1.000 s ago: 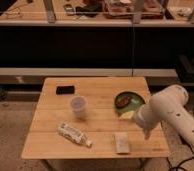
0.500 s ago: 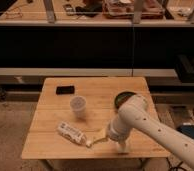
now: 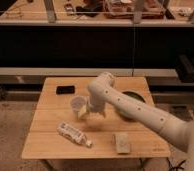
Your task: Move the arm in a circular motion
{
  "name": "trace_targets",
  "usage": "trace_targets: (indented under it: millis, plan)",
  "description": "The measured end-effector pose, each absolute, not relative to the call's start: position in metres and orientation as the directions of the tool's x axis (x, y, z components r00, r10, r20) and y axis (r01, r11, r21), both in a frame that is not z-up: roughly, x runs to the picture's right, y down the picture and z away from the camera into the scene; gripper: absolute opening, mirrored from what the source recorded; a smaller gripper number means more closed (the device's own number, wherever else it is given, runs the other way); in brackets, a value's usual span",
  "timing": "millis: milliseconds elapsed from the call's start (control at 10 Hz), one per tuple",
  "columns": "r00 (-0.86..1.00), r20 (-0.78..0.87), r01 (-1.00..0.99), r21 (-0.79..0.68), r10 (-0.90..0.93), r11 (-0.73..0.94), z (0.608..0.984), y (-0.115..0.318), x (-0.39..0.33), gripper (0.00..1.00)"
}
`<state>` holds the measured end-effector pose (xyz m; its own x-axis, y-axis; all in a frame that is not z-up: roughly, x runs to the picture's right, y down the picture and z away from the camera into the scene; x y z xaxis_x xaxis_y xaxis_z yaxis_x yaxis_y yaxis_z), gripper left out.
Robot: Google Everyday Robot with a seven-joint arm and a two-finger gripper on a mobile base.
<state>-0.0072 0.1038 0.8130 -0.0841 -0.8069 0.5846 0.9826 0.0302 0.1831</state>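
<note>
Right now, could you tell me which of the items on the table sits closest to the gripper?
The pale cup. The gripper hangs right beside it near the table's middle, while the bottle lies on its side toward the front edge and the black phone rests toward the back.

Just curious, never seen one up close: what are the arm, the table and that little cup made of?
The arm looks like smooth cream-white plastic shell with a matte sheen; its gripper hangs just above the table beside the cup. The table looks like pale wood with faint board lines. The cup seems translucent plastic, possibly paper.
</note>
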Motion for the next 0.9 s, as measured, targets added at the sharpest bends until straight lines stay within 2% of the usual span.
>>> trace_targets:
  millis: [100, 200, 400, 700, 900]
  plan:
    - [-0.034, 0.505, 0.994, 0.109, -0.863, 0.025, 0.832, 0.052, 0.017, 0.8]
    - [0.009, 0.451, 0.998, 0.05, -0.893, 0.035, 0.84, 0.02, 0.039, 0.8]
    - [0.129, 0.377, 0.991, -0.078, -0.917, 0.107, 0.851, -0.017, 0.108, 0.8]
    - [0.309, 0.313, 0.941, -0.239, -0.898, 0.24, 0.851, -0.022, 0.208, 0.8]
    - [0.419, 0.262, 0.887, -0.325, -0.869, 0.329, 0.835, -0.016, 0.273, 0.8]
